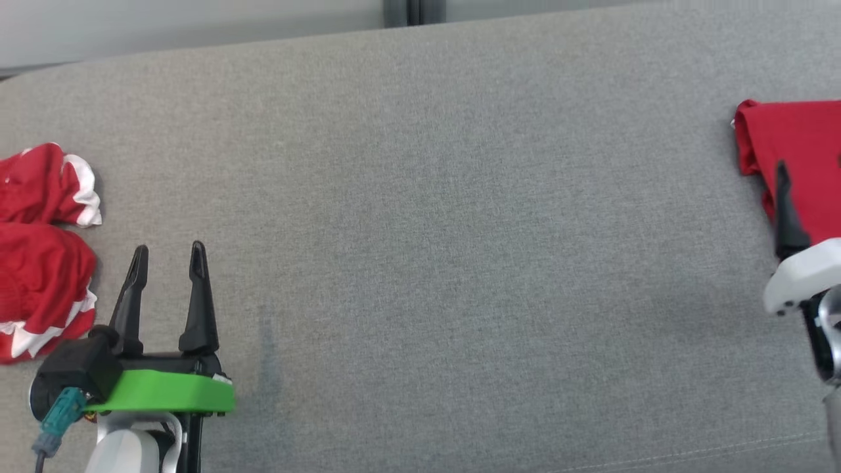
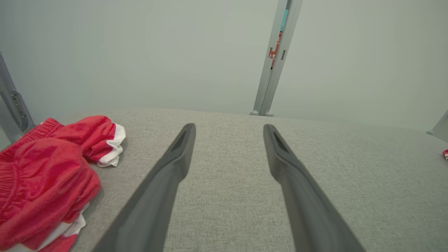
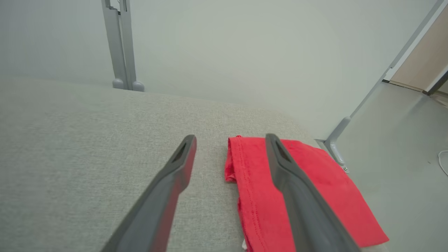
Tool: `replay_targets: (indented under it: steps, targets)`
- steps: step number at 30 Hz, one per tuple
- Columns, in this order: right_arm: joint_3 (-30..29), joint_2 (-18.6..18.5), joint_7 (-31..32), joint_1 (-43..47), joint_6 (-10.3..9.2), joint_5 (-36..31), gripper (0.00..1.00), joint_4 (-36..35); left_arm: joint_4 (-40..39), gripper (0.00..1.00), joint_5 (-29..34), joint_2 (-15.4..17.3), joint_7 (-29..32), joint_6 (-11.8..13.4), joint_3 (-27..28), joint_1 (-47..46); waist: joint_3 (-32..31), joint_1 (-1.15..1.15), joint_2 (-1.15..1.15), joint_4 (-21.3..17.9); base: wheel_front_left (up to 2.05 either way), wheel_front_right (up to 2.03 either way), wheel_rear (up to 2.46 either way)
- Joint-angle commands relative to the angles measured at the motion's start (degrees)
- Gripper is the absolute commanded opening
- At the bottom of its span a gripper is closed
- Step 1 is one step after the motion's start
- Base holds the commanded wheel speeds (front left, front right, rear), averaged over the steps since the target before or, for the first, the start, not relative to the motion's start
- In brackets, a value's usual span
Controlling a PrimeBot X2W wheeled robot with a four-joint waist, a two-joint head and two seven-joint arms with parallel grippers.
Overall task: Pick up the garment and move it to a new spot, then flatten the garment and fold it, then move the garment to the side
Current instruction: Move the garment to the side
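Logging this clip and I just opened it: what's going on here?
A two-armed robot is working at a grey cloth-covered table. A folded red garment lies flat at the table's right edge. The right pincer hangs open over its near edge, gripping nothing. The left pincer is open too, over bare table, beside a crumpled heap of red-and-white clothes on the left. The folded piece looks set aside, and nothing is held.

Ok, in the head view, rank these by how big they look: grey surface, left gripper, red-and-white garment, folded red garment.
1. grey surface
2. left gripper and red-and-white garment: about alike; the gripper is nearer the camera, so unranked
3. folded red garment, smallest showing, though cut off by the frame edge
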Motion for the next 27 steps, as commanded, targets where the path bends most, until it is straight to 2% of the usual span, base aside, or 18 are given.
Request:
replay_targets:
  steps: [1,8,14,20,27]
  targets:
    - [1.1,1.2,-0.3,2.3,-0.11,1.0,1.0,-1.7,0.6,1.0,0.3,0.0,-0.2,0.3,0.2,1.4,-5.8,0.0,0.0,0.8,0.0,0.0,0.0]
    - [4.4,6.7,-1.1,10.6,-0.11,3.3,1.0,-7.0,3.1,1.0,1.5,-1.0,-0.3,0.4,0.9,4.4,-10.2,0.0,0.0,0.9,0.0,0.0,0.0]
    - [4.6,11.3,-1.7,14.0,-0.11,3.5,1.0,-6.8,4.6,1.0,2.1,-1.6,-0.3,0.2,1.8,6.5,-12.3,0.0,0.0,1.1,0.0,0.0,0.0]
    - [5.6,12.5,-1.8,14.5,-0.11,3.0,1.0,-5.9,6.9,1.0,2.1,-1.8,-0.2,-0.2,1.9,7.4,-13.5,0.0,0.0,1.0,0.0,0.0,0.0]
    - [6.9,11.7,-1.0,13.9,-0.11,3.4,1.0,-6.3,7.9,1.0,2.0,-2.5,-0.2,-0.5,2.1,7.0,-13.8,0.0,0.0,1.1,0.0,0.0,0.0]
